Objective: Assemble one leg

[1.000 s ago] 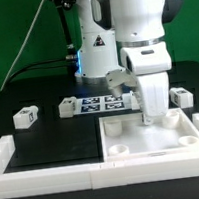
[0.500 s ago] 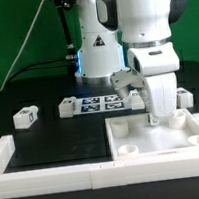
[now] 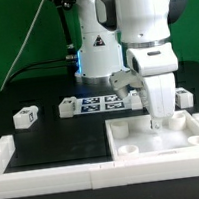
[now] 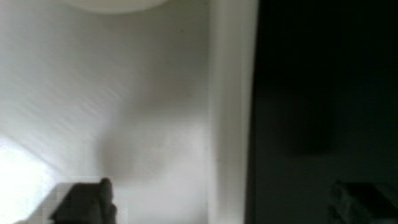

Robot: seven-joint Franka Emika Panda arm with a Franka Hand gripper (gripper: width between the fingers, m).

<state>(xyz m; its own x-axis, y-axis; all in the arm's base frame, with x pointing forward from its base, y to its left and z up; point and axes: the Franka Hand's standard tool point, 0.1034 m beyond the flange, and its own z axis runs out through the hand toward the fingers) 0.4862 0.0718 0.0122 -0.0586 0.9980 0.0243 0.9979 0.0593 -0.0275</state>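
Note:
My gripper points straight down at the back edge of the large white square plate with round corner sockets. In the wrist view the two dark fingers stand wide apart, one over the plate and one over the black table, with the plate's edge between them. The gripper is open and holds nothing. Small white legs with tags lie on the black table: one at the exterior view's left, one at each end of the marker board, and one at the right behind the plate.
The marker board lies in front of the robot's base. A white fence runs along the front and up both sides. One of the plate's round sockets shows in the wrist view.
One second ago the gripper and plate stood further to the exterior view's left; both moved right together. In the last half second the gripper has opened; nothing else has visibly moved.

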